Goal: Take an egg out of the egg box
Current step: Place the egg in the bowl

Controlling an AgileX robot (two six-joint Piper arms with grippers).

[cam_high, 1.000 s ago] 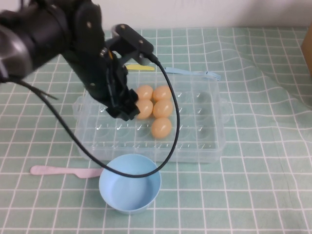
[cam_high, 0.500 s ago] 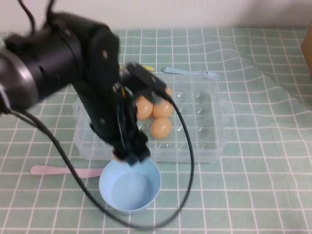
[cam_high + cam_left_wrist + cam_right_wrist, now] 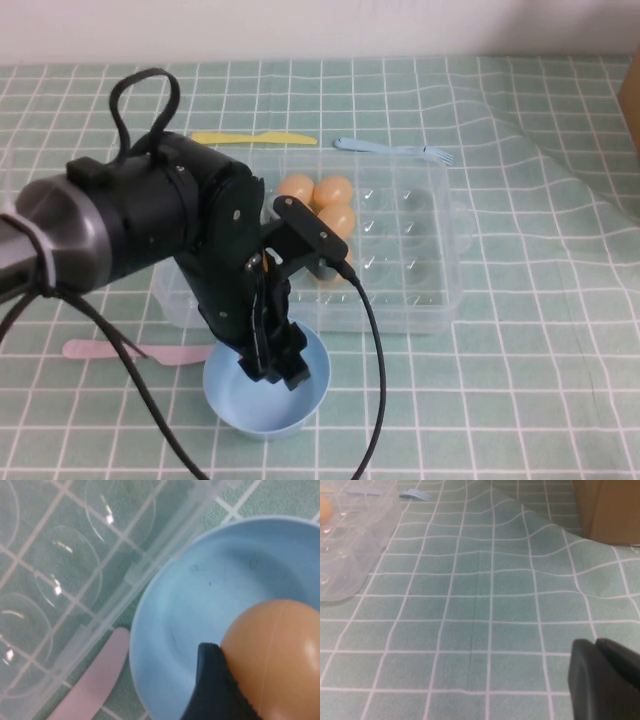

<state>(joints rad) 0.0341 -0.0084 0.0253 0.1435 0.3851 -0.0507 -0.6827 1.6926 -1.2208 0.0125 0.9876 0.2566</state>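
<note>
My left gripper (image 3: 274, 368) hangs low over the light-blue bowl (image 3: 312, 392), just in front of the egg box (image 3: 410, 250). It is shut on an orange-tan egg (image 3: 280, 650); one black fingertip (image 3: 211, 685) presses against the egg's side above the bowl's floor (image 3: 200, 590). In the clear plastic egg box four more eggs (image 3: 333, 190) show near its middle, and my arm hides part of the box. My right gripper (image 3: 596, 645) is shut and empty, low over the bare cloth to the right of the box (image 3: 350, 545).
A pink plastic knife (image 3: 110, 350) lies left of the bowl. Beyond the box lie a yellow knife (image 3: 250, 138) and a blue fork (image 3: 395, 148). The checked green cloth ripples at the right, and a cardboard box (image 3: 610, 510) stands at the far right edge.
My left arm has swung from above the eggs in the box toward the near side and lowered over the blue bowl, carrying an egg. The right arm has not moved.
</note>
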